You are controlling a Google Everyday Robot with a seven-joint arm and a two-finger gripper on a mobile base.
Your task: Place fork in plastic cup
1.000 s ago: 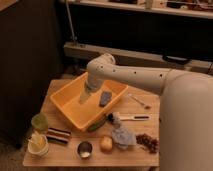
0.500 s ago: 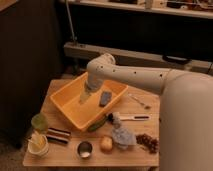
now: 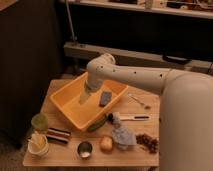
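Note:
The fork [image 3: 139,101], small and silvery, lies on the wooden table [image 3: 135,155] just right of the yellow bin [image 3: 75,112]. At the table's left edge stands the plastic cup [image 3: 39,121], light green and upright. My gripper [image 3: 85,96] hangs down from the pale arm into the left half of the yellow bin, far from both fork and cup. It is open and I see nothing held in it.
A grey sponge [image 3: 105,98] lies in the bin. On the table are a white-handled utensil [image 3: 127,118], a green vegetable [image 3: 97,124], a crumpled grey bag [image 3: 120,135], grapes [image 3: 149,142], a round fruit [image 3: 106,143], a metal cup [image 3: 84,149], a striped packet [image 3: 59,136] and a white cup [image 3: 39,145].

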